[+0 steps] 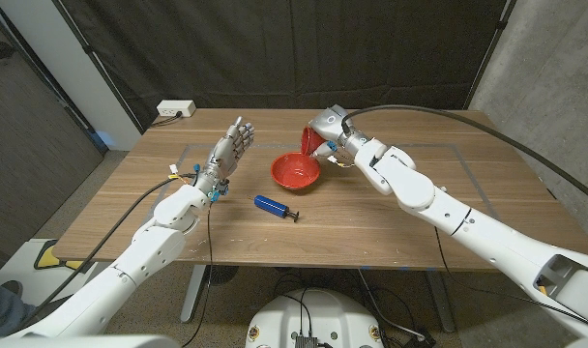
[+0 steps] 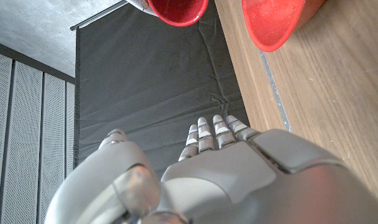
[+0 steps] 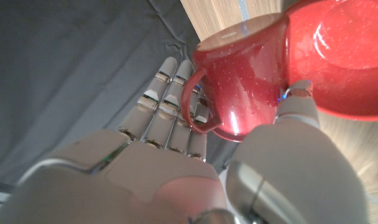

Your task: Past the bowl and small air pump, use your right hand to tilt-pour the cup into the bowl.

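The right hand (image 1: 335, 131) grips the glossy red cup with a handle (image 1: 310, 140), tilted over the shallow red bowl (image 1: 295, 172). The pour seems underway; setting the cup down remains.

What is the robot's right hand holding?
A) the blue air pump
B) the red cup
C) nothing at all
B: the right hand grips the red cup and tips it over the red bowl, while the blue air pump lies on the table.

A white power strip (image 1: 176, 109) lies at the far left corner of the wooden tabletop (image 1: 371, 227). A dark curtain (image 1: 294, 48) hangs behind.
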You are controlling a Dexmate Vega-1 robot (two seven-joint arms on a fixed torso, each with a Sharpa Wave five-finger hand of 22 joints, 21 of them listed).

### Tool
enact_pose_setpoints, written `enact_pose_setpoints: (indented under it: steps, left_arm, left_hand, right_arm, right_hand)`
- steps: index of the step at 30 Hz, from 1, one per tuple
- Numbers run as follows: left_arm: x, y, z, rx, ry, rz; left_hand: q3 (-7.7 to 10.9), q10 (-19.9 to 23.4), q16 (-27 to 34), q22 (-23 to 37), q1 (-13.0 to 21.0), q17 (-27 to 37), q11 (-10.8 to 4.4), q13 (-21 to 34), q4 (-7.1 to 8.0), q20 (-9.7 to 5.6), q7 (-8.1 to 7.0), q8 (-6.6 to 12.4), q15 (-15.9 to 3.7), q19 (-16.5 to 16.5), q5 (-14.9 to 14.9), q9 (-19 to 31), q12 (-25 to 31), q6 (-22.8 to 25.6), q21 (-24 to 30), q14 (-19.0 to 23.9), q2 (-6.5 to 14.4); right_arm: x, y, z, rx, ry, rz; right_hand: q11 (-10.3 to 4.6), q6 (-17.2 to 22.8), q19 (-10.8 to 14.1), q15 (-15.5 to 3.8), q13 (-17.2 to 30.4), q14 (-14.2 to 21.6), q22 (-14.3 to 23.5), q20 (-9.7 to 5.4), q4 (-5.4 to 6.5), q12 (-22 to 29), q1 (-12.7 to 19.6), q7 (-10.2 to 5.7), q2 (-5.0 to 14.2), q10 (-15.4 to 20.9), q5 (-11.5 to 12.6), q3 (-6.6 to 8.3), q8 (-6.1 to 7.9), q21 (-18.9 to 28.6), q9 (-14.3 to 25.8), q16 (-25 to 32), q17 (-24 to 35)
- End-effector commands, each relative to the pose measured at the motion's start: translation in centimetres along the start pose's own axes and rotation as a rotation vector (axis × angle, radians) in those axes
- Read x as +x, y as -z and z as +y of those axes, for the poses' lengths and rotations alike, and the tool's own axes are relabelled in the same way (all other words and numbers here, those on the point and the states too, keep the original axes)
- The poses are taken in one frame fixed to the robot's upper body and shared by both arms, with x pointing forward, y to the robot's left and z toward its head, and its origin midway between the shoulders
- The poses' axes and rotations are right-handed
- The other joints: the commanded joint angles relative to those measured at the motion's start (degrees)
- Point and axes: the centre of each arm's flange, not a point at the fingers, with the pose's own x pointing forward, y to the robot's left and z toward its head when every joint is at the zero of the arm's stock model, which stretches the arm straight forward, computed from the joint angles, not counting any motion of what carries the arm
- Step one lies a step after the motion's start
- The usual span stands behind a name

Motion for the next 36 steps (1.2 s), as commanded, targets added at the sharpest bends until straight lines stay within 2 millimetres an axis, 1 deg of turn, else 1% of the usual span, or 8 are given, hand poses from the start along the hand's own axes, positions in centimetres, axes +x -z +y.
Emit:
enact_pose_setpoints:
  steps: [1, 8, 12, 13, 16, 20, 28, 36]
  left_arm:
    - [0.4, -0.2, 0.3, 0.012, 0.002, 0.003]
    - [0.2, -1.0, 0.5, 0.021, -0.013, -0.007]
    - [-0.1, -0.7, 0.6, 0.02, -0.025, 0.001]
    - [-0.2, -0.4, 0.6, 0.013, -0.026, 0.006]
    - [0.0, -0.2, 0.4, 0.007, -0.022, 0.012]
    - [0.3, -0.3, 0.3, 0.011, -0.016, 0.006]
    - [0.9, -0.5, 0.1, 0.018, -0.005, 0.01]
    - [1.6, -0.1, -0.3, 0.01, 0.007, 0.021]
  left_hand:
    - [-0.34, -0.1, -0.2, 0.3, 0.3, 0.3, 0.01, 0.2, 0.04, -0.11, 0.06, -0.35, -0.09, -0.7, -0.1, 0.1, -0.3, -0.1, -0.3, 0.0, 0.0]
    - [-0.41, -0.2, -0.2, 0.3, 0.3, 0.3, 0.04, 0.2, 0.04, 0.2, 0.0, -0.31, -0.14, -1.0, -0.1, 0.1, -0.3, 0.0, -0.4, 0.0, 0.0]
    - [-0.45, -0.1, -0.1, 0.3, 0.3, 0.3, 0.06, 0.2, 0.04, 0.26, -0.05, -0.33, -0.07, -1.1, -0.2, 0.1, -0.3, 0.0, -0.4, 0.0, 0.0]
    - [-0.46, -0.1, -0.2, 0.3, 0.3, 0.3, 0.04, 0.2, 0.04, 0.29, -0.1, -0.3, -0.09, -1.1, -0.2, 0.1, -0.3, 0.0, -0.4, 0.0, 0.0]
    - [-0.47, -0.1, -0.2, 0.3, 0.3, 0.3, 0.07, 0.2, 0.04, 0.32, -0.08, -0.28, -0.11, -1.1, -0.2, 0.1, -0.3, 0.1, -0.4, 0.0, 0.1]
    - [-0.5, -0.1, -0.1, 0.3, 0.3, 0.3, 0.04, 0.2, 0.04, 0.34, -0.03, -0.29, -0.16, -1.1, -0.2, 0.1, -0.3, 0.1, -0.4, 0.0, 0.1]
    - [-0.55, -0.1, -0.1, 0.3, 0.3, 0.3, 0.07, 0.2, 0.04, 0.42, -0.09, -0.3, -0.12, -1.1, -0.3, 0.1, -0.3, 0.1, -0.3, 0.0, 0.1]
    - [-0.61, 0.0, -0.1, 0.3, 0.4, 0.3, 0.07, 0.2, 0.04, 0.4, -0.02, -0.28, -0.15, -1.1, -0.3, 0.1, -0.3, 0.2, -0.3, 0.0, 0.2]
  right_arm:
    - [-1.4, 3.0, 1.1, 0.242, 0.005, 0.126]
    - [-2.2, 3.7, 1.9, 0.368, 0.027, 0.187]
    - [-2.7, 4.1, 2.7, 0.437, 0.026, 0.235]
    - [-3.0, 4.5, 3.1, 0.482, 0.012, 0.263]
    - [-3.5, 5.2, 3.7, 0.562, -0.013, 0.303]
    - [-4.3, 6.1, 4.6, 0.643, -0.01, 0.364]
    - [-6.3, 7.5, 6.8, 0.777, -0.004, 0.481]
    - [-7.7, 7.8, 9.6, 0.825, -0.047, 0.56]
  right_hand:
    - [-6.79, 10.8, 0.3, -6.41, 0.1, 0.4, 0.2, -7.82, 3.01, -0.1, 14.9, -10.48, 15.32, 7.5, 0.2, 2.87, 0.23, -0.2, 0.1, -0.2, 0.1]
    - [-6.87, 10.6, 0.2, -6.49, 0.1, 0.4, 0.2, -7.8, 3.06, -0.3, 14.7, -10.19, 15.07, 7.3, 0.2, 2.72, -0.01, -0.3, 0.1, -0.2, 0.1]
    - [-6.88, 10.6, 0.0, -6.34, 0.1, 0.3, 0.2, -7.49, 3.2, -0.4, 14.4, -10.24, 14.89, 7.3, 0.2, 2.56, -0.13, -0.4, 0.1, -0.3, 0.1]
    - [-6.9, 10.6, -0.2, -6.34, 0.1, 0.2, 0.2, -7.44, 3.22, -0.4, 14.4, -10.31, 14.85, 7.3, 0.2, 2.54, -0.16, -0.5, 0.1, -0.3, 0.1]
    - [-6.88, 10.7, -1.1, -6.24, 0.1, 0.0, 0.2, -7.1, 3.28, -0.5, 14.2, -10.45, 14.68, 7.4, 0.2, 2.43, -0.24, -0.9, 0.2, -0.4, 0.1]
    - [-7.03, 10.7, -1.4, -6.16, 0.1, -0.3, 0.1, -6.87, 3.33, -0.6, 14.0, -10.62, 14.53, 7.5, 0.2, 2.32, -0.33, -1.1, 0.2, -0.6, 0.0]
    - [-7.16, 11.0, -1.6, -6.08, 0.1, -0.5, 0.1, -6.54, 3.43, -0.7, 13.8, -10.72, 14.44, 7.7, 0.2, 2.22, -0.37, -1.2, 0.2, -0.6, 0.0]
    - [-7.24, 11.2, -1.7, -5.75, 0.1, -0.5, 0.1, -5.84, 3.64, -0.8, 13.3, -11.21, 14.23, 8.1, 0.3, 1.99, -0.51, -1.3, 0.2, -0.6, 0.0]
